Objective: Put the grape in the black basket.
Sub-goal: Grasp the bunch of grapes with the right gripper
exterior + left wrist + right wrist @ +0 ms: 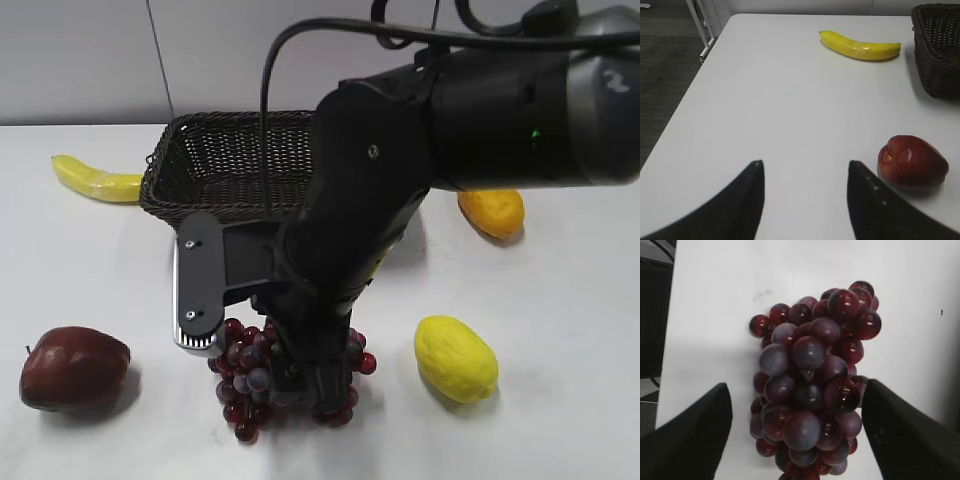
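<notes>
Our right gripper [795, 440] is open, its jaws on both sides of the grape [812, 385], which lies on the table in front of the black basket [225, 160]. We should close slowly around the middle of the bunch, so no berries slip out.

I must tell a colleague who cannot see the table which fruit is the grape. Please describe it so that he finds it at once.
Start from the large dark woven wicker basket at the back of the white table. In front of it, under the right gripper, lies a bunch of small round dark red and purple grapes. Its neighbours, a dark red apple and a yellow lemon, are single fruits.
</notes>
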Robot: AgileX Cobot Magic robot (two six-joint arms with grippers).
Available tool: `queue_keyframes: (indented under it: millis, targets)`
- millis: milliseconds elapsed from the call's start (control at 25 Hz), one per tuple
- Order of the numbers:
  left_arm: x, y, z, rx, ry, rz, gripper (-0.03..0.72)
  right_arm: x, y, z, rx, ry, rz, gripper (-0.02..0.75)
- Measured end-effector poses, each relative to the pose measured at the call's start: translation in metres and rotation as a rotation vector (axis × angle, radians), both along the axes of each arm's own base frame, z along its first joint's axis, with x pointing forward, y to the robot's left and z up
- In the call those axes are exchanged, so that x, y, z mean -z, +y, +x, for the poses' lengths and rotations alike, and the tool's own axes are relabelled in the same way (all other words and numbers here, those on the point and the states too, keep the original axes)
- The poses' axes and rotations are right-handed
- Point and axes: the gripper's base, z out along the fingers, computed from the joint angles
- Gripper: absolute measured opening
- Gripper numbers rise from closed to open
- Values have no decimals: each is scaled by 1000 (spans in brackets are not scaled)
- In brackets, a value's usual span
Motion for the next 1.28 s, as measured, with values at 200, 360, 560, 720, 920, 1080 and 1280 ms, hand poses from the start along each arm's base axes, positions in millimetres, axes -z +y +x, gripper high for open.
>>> queue_keyframes:
  millis: [200,360,560,720,920,1080,1280]
  targets:
    - [0,0,0,0,0,0,492,14,5,7,32,-28,6,609]
    - [0,0,0,0,0,0,492,25,7,11,58,-38,-4,600]
    - [0,0,0,0,0,0,492,35,8,13,56,-29,-32,595]
    - [0,0,0,0,0,0,492,48,9,13,57,-11,-57,595]
    - [0,0,0,0,0,0,492,52,9,13,57,-6,-65,545]
    - [0,0,0,0,0,0,492,52,9,13,57,-6,-65,388]
    - [0,0,0,0,0,0,492,52,8,13,101,22,-74,362]
